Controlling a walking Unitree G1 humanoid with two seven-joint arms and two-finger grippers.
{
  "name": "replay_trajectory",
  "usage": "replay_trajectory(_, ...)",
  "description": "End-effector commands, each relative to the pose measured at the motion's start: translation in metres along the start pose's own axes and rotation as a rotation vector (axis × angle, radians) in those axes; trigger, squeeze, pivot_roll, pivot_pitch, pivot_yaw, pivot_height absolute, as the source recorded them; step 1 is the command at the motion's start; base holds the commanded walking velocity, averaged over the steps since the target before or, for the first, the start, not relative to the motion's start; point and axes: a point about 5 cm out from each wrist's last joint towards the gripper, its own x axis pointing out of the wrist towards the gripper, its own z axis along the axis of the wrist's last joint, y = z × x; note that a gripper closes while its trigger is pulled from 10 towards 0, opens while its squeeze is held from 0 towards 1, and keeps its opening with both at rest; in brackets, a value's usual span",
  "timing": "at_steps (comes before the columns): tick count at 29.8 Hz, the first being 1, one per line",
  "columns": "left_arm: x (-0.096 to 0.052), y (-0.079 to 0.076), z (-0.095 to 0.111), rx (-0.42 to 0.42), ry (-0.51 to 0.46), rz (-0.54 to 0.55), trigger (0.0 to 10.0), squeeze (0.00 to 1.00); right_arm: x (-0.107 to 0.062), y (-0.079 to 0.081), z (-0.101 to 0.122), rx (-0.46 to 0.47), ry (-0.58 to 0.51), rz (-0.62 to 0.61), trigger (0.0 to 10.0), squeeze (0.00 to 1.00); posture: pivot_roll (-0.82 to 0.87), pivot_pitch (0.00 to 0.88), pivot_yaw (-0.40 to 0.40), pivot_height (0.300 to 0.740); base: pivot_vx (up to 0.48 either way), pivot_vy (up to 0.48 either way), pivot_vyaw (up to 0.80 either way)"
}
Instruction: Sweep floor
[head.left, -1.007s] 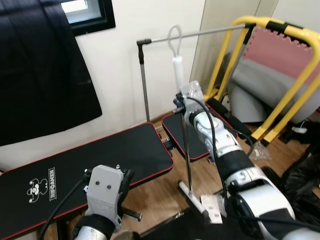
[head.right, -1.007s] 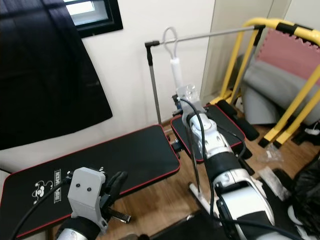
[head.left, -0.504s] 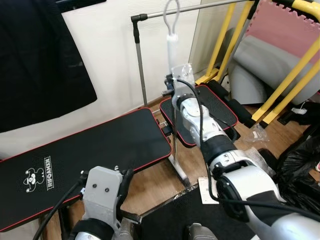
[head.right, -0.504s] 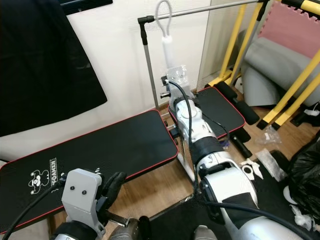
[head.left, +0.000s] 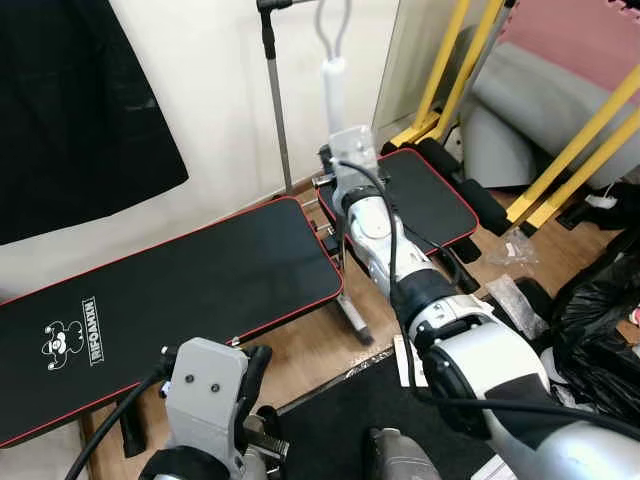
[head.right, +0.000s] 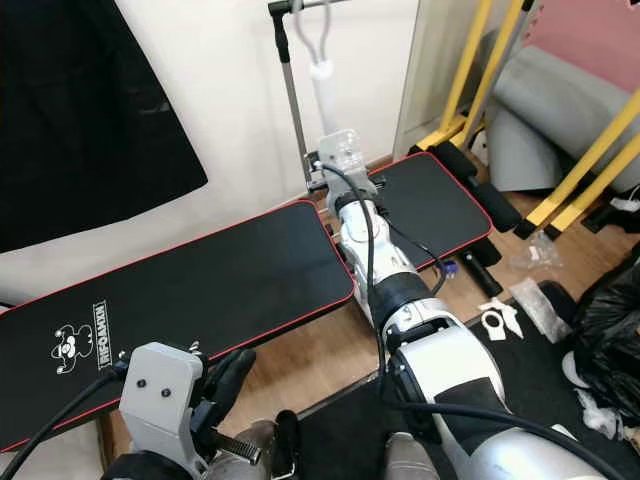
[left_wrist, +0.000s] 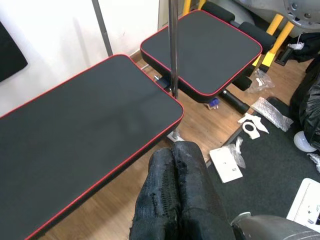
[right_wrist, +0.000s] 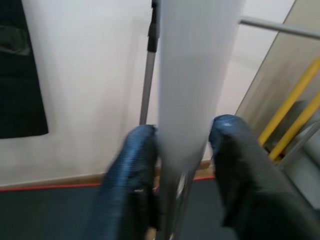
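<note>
Two black fingers of the right gripper (right_wrist: 182, 165) squeeze the broom handle (right_wrist: 192, 85) above the bench (head.left: 180, 300); the left gripper (left_wrist: 174, 170) is pinched closed, holding nothing.

A room of a home, used for exercise and storage, is shown. A padded workout bench (head.left: 170, 300), a clothes rail (head.right: 285, 60) and wood flooring (left_wrist: 200, 130) are seen.

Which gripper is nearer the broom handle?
Right. The right gripper is closed around the broom handle; the left gripper hangs low, shut, over the floor by the black bench.
</note>
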Motion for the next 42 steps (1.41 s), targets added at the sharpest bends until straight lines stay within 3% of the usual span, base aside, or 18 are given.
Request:
replay_trajectory(1,-0.003,0.0,0.0,-0.006,0.019,0.03,10.0,0.0,-0.001,0.004,0.0,-0.031,-0.012,0.009,10.0,1.0,0.08,0.331,-0.061,0.74,0.0,0.0,0.0)
replay_trajectory(8,-0.001,0.0,0.0,-0.004,0.018,0.035,10.0,0.0,-0.001,0.006,0.001,-0.012,-0.035,0.062,10.0,1.0,0.07,0.319,-0.062,0.74,0.0,0.0,0.0)
replay_trajectory(9,0.0,0.0,0.0,-0.004,0.017,0.035,10.0,0.0,-0.001,0.004,0.001,-0.011,-0.039,0.06,10.0,0.85,0.07,0.312,-0.063,0.74,0.0,0.0,0.0)
replay_trajectory(11,0.001,0.0,0.0,-0.004,0.016,0.036,10.0,0.0,-0.001,0.002,0.001,-0.011,-0.042,0.057,10.0,0.85,0.07,0.312,-0.063,0.74,0.0,0.0,0.0)
replay_trajectory(12,0.002,0.0,0.0,-0.005,0.013,0.038,10.0,0.0,-0.002,-0.006,-0.002,-0.026,-0.045,0.029,10.0,0.0,0.06,0.305,-0.065,0.74,0.0,0.0,0.0)
replay_trajectory(18,0.004,0.0,0.0,-0.009,0.01,0.039,10.0,0.0,-0.004,-0.02,-0.016,-0.112,0.024,-0.029,10.0,0.0,0.05,0.301,-0.067,0.74,0.0,0.0,0.0)
replay_trajectory(22,0.005,0.0,0.0,-0.01,0.008,0.039,10.0,0.0,-0.003,-0.023,-0.019,-0.122,0.058,-0.034,10.0,0.0,0.05,0.299,-0.071,0.74,0.0,0.0,0.0)
replay_trajectory(29,0.006,0.0,0.0,-0.013,0.006,0.043,10.0,0.0,-0.004,-0.003,-0.024,-0.068,0.122,0.13,10.0,0.0,0.05,0.297,-0.079,0.74,0.0,0.0,0.0)
replay_trajectory(30,0.005,0.0,0.0,-0.012,0.005,0.044,10.0,0.0,-0.003,0.0,-0.022,-0.063,0.123,0.148,3.8,0.0,0.05,0.297,-0.079,0.74,0.0,0.0,0.0)
replay_trajectory(31,0.005,0.0,0.0,-0.012,0.005,0.046,10.0,0.0,-0.003,0.001,-0.02,-0.07,0.115,0.148,0.0,0.0,0.05,0.297,-0.079,0.74,0.0,0.0,0.0)
replay_trajectory(42,0.002,-0.001,0.0,-0.013,0.011,0.051,10.0,0.0,0.003,-0.007,-0.013,-0.125,0.1,0.08,0.0,0.0,0.06,0.309,-0.079,0.74,0.0,0.0,0.0)
